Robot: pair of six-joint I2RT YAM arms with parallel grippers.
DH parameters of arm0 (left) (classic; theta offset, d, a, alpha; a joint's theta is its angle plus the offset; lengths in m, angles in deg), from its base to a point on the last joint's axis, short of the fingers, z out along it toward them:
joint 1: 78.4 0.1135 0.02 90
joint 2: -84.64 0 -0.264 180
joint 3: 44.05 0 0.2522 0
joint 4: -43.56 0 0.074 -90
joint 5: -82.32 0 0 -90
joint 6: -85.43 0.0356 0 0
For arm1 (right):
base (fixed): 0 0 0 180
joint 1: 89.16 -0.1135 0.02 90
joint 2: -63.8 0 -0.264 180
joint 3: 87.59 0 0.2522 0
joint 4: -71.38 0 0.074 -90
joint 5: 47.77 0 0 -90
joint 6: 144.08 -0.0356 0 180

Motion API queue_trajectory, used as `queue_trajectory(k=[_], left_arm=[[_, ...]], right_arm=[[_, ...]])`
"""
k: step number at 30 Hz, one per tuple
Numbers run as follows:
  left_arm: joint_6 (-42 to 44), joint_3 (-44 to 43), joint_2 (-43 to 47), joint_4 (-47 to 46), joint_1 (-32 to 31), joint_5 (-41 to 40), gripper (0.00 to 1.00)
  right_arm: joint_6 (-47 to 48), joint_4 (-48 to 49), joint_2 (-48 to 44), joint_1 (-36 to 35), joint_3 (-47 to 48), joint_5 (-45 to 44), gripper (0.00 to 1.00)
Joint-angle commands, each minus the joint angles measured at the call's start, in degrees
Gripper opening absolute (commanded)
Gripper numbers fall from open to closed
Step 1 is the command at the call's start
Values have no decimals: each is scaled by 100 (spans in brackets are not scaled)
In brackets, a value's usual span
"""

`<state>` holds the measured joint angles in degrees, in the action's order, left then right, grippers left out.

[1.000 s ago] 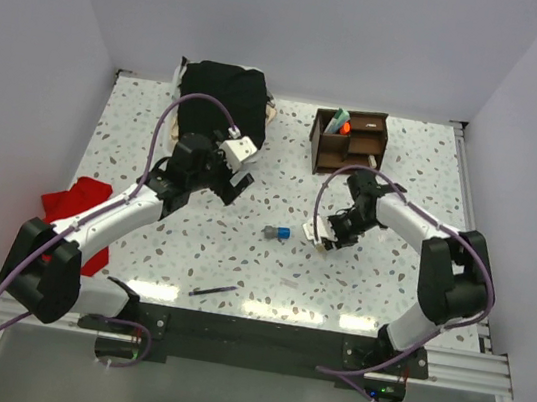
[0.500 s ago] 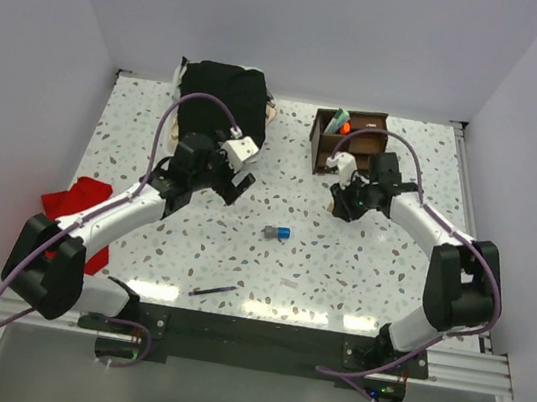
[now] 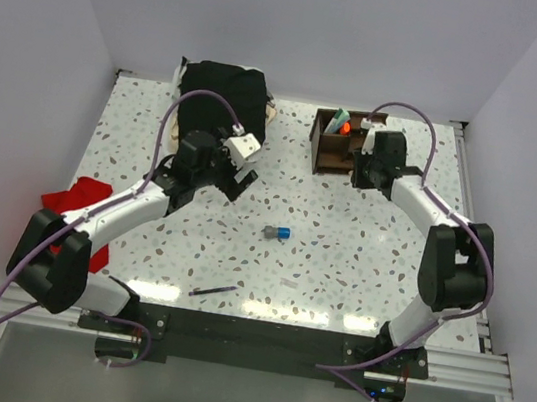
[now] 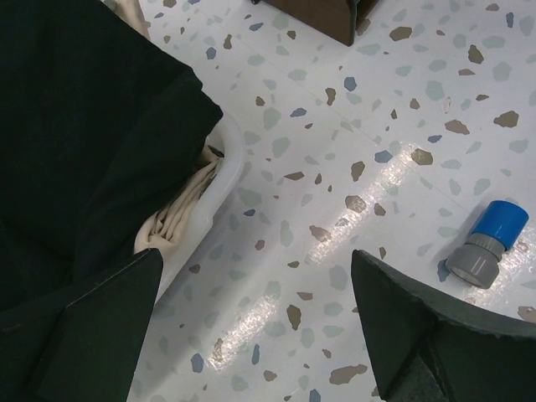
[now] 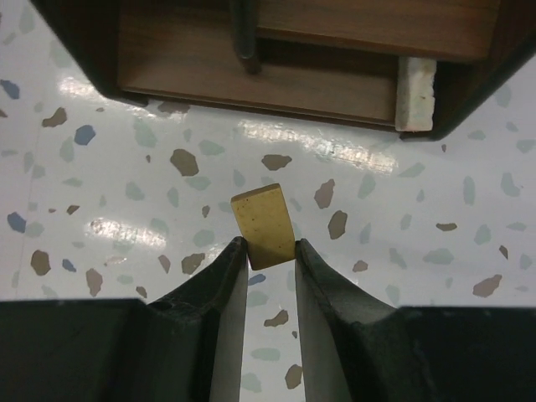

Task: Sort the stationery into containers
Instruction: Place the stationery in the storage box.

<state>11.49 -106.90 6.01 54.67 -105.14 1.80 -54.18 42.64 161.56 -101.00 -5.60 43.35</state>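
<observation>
Tan block-shaped eraser (image 5: 263, 226) is pinched by one end in the right claw (image 5: 266, 253), just short of the dark brown wooden compartmented organiser (image 5: 335, 25) at its 12 o'clock, evidently ready to be dropped into a compartment, while the left claw (image 4: 255, 285) hangs spread wide over the speckled tabletop (image 4: 335, 126).

top: high overhead, whole table (image 3: 360, 265) | wrists: close, downward | shared: sharpener (image 3: 278, 233), organiser (image 3: 331, 152)

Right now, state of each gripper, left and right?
Left gripper: open, holding nothing.
Right gripper: closed on the tan eraser.
</observation>
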Motion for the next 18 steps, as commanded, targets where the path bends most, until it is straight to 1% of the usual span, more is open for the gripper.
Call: queue_trajectory(k=[1, 10, 18], left_arm=[[-41, -348, 50, -324, -15, -130, 100], [-50, -339, 58, -315, -6, -139, 100], [-76, -401, -3, -306, -6, -121, 100]], right_arm=[[-649, 232, 68, 85, 296, -762, 0], [-878, 364, 410, 76, 490, -1061, 0], [-1053, 523, 859, 76, 876, -1387, 0]])
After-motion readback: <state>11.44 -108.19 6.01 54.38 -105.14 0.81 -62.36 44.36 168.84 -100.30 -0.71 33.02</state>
